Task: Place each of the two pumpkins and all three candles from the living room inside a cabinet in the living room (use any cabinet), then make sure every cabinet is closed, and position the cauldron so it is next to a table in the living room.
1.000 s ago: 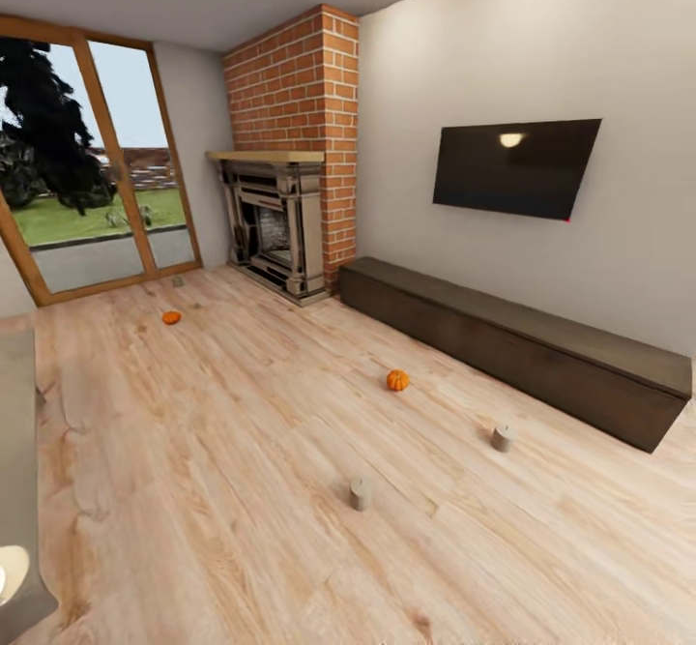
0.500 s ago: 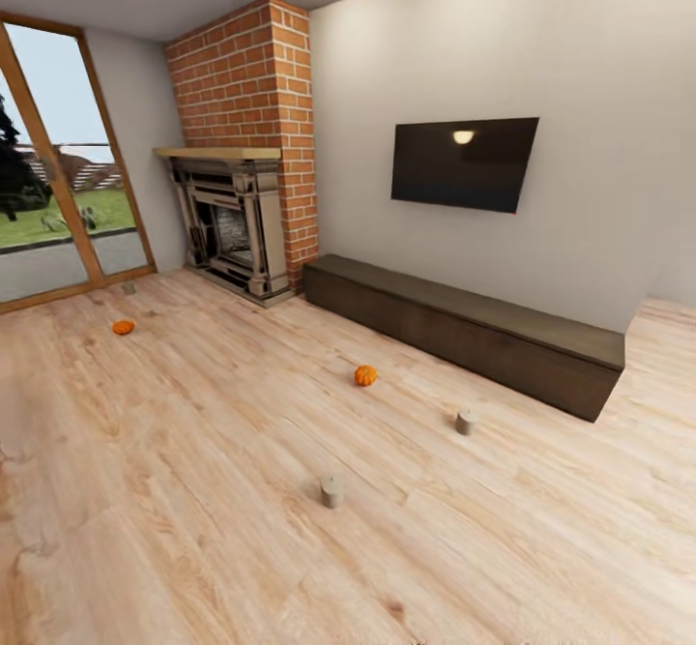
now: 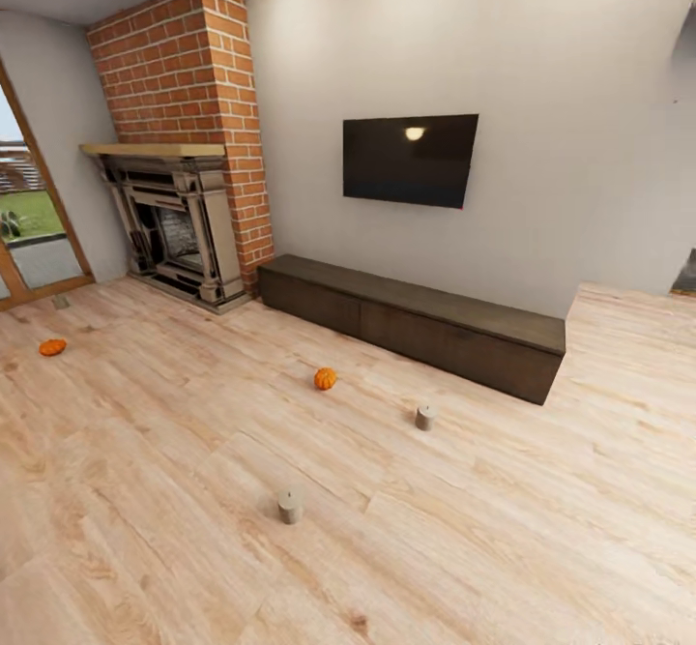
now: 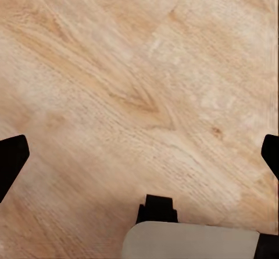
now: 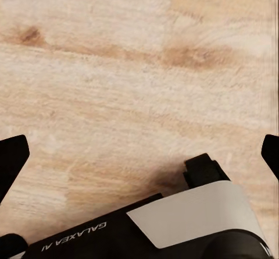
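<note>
The long dark-brown cabinet (image 3: 416,323) stands against the pale wall beneath a wall-mounted television (image 3: 410,159), with all its flat fronts shut, and serves as the landmark for the rest of the room. A brick fireplace (image 3: 184,152) rises just beyond the cabinet's far end, next to a glazed door (image 3: 24,229). On the wooden floor (image 3: 193,529) in front of the cabinet lies one pumpkin (image 3: 326,378), near its middle stretch; the second pumpkin (image 3: 52,346) lies well apart from the cabinet, out past the fireplace toward the glazed door. One candle (image 3: 425,417) stands upright on the floor near the front of the cabinet's nearer half, and another candle (image 3: 290,506) stands upright farther out from the cabinet, nearer the camera. In the left wrist view the left gripper (image 4: 139,154) hangs over bare floorboards with its jaws spread wide apart, holding nothing. In the right wrist view the right gripper (image 5: 139,154) likewise hangs over floorboards, jaws wide apart and empty.
</note>
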### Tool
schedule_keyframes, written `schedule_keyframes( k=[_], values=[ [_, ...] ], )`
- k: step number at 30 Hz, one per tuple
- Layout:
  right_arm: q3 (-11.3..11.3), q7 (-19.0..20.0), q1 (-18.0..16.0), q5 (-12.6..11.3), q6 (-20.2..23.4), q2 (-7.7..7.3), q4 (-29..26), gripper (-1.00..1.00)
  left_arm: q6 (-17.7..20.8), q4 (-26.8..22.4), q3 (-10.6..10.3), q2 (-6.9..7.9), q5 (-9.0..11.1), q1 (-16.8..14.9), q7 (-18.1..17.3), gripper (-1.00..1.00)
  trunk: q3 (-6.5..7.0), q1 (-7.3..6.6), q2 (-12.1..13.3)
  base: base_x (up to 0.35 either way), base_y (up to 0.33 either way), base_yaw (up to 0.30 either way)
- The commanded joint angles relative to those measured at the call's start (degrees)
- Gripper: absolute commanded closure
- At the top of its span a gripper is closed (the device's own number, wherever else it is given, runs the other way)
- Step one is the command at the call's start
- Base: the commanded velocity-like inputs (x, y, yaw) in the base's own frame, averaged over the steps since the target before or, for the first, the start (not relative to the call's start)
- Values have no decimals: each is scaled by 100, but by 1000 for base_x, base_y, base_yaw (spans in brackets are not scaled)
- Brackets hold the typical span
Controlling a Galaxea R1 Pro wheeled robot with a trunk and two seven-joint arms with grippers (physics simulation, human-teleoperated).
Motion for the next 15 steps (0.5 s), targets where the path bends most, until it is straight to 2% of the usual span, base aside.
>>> schedule_keyframes(
  k=[1,6,15],
  values=[
    [-1,0,0,1,3,0,0,-100,0,0,0,0,0,-1,0,-100,-4,0,0,234,-202,-261],
    [-8,0,0,2,14,-7,4,-100,0,0,0,0,-5,1,0,-100,-32,0,0,136,-141,-227],
    [-19,0,0,2,7,0,4,-100,-1,0,0,0,-13,1,0,-100,-106,0,0,11,-13,-173]
  ],
)
